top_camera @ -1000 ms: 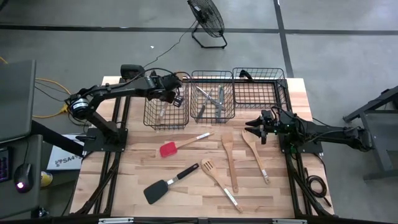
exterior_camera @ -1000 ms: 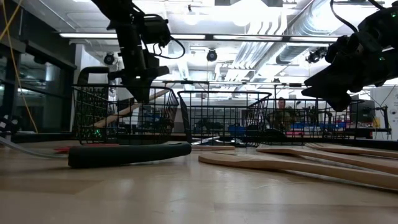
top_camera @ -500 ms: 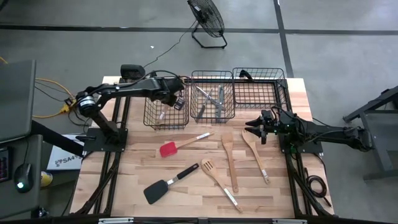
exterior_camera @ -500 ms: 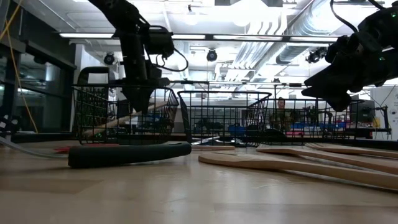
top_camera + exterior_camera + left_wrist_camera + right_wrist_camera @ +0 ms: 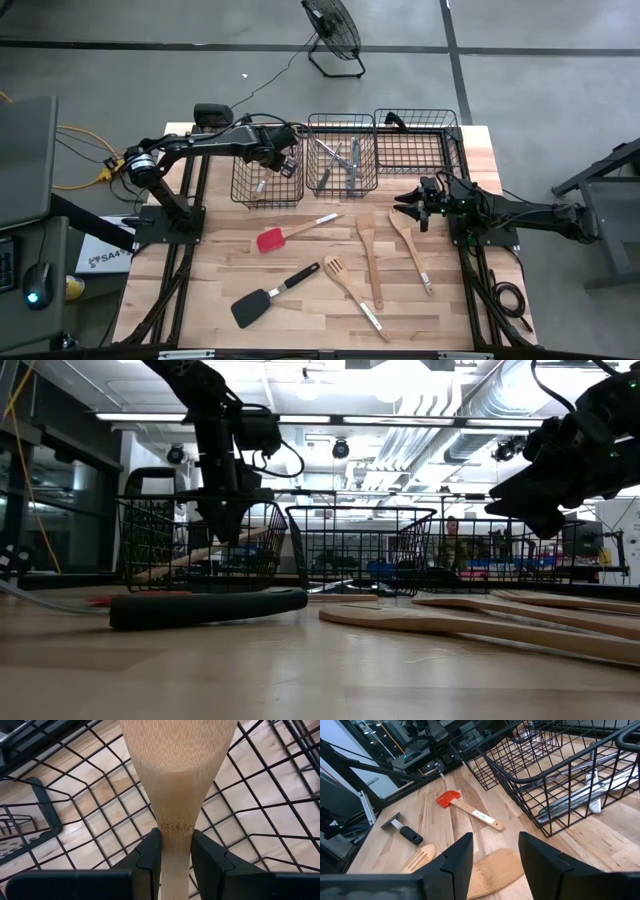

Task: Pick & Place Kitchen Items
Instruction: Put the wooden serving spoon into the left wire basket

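Observation:
My left gripper [image 5: 281,157] reaches down into the left black wire basket [image 5: 266,190], shut on a pale wooden utensil [image 5: 177,765]. In the low view that utensil [image 5: 190,555] slants inside the basket, its low end to the left. My right gripper [image 5: 408,208] hangs open and empty above the table's right side, beside a wooden spoon [image 5: 410,245]. A wooden spatula [image 5: 368,250], a slotted wooden turner [image 5: 335,268], a red-headed spatula [image 5: 270,240] and a black turner [image 5: 250,307] lie flat on the table. My left gripper pinches the wooden utensil between its two fingers at the narrow neck [image 5: 176,826], just where the handle widens into the head. The fingers [image 5: 225,525] come from above, pointing down into the basket, and lie across the utensil. It sits slanted; whether its low end [image 5: 150,570] touches the basket floor, I cannot tell.
The middle basket [image 5: 342,185] holds silver metal cutlery [image 5: 352,160]; a third basket [image 5: 415,160] stands at the back right. A floor fan [image 5: 333,35] stands beyond the table. People and shelves show in the room behind.
My left gripper has gone down into the left basket with the wooden utensil, staying shut on it. The utensil now sits lower and lies flatter inside the basket than a second ago.

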You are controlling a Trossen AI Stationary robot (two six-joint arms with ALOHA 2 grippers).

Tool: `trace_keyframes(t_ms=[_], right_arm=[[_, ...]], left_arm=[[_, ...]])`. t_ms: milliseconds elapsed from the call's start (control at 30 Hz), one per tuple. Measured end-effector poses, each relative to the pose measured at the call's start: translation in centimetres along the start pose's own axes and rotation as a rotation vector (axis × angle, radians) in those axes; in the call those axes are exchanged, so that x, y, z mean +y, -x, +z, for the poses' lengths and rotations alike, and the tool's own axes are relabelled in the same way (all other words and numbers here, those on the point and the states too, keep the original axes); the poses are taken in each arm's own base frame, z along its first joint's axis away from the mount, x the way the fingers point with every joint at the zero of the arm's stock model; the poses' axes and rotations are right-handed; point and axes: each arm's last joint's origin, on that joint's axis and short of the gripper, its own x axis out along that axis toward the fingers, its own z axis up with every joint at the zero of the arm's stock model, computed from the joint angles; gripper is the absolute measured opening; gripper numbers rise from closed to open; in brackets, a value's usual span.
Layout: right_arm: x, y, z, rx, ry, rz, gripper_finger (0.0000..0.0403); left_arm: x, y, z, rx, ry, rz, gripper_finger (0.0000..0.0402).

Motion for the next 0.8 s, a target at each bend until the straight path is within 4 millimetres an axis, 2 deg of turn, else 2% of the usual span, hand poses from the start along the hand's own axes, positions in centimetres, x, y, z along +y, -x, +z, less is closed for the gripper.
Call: trace_keyframes(t_ms=[800], right_arm=[[0.0,0.0,-0.01,0.001,0.0,0.0,0.0151]], left_arm=[[-0.05,0.04,-0.02,0.008,0.001,-0.017,0.0082]])
